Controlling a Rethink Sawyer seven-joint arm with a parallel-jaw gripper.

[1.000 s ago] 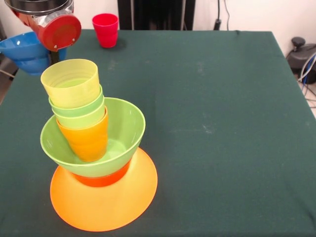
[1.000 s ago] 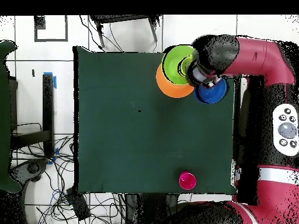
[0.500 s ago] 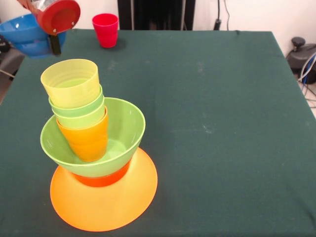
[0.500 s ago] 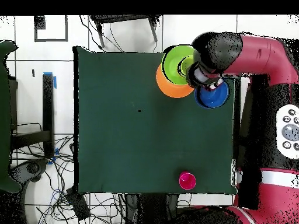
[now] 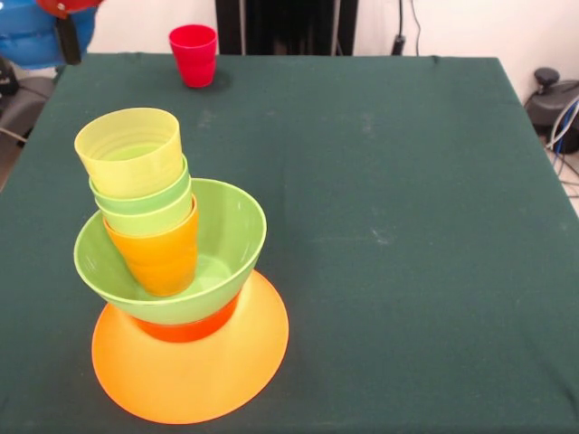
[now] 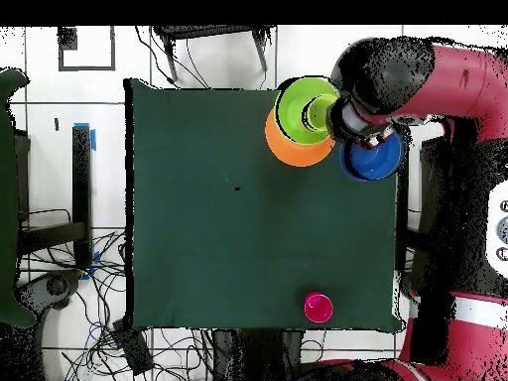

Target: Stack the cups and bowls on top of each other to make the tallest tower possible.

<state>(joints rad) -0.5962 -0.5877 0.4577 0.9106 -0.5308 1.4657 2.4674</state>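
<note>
The tower stands at the table's near left in the front view. An upturned wide orange bowl (image 5: pixel 194 371) is its base. On it sit a small orange-red bowl (image 5: pixel 185 329) and a lime green bowl (image 5: pixel 222 237). That bowl holds nested cups: an orange cup (image 5: pixel 163 258), two green cups (image 5: pixel 145 203), and a yellow cup (image 5: pixel 129 149) on top, leaning left. My gripper (image 5: pixel 64 38) is shut on the blue bowl (image 5: pixel 32 36) and holds it in the air beyond the far left corner. A red cup (image 5: pixel 194 54) stands alone at the far edge. The purple bowl is out of view.
In the overhead view the arm (image 6: pixel 437 79) reaches over the table's right edge, with the blue bowl (image 6: pixel 372 159) beside the tower (image 6: pixel 298 124). The red cup (image 6: pixel 317 307) stands near the bottom edge. A green cloth (image 6: pixel 228 218) covers the table.
My gripper has lifted the blue bowl up and towards the top left corner of the front view. The tower and red cup have not moved.
</note>
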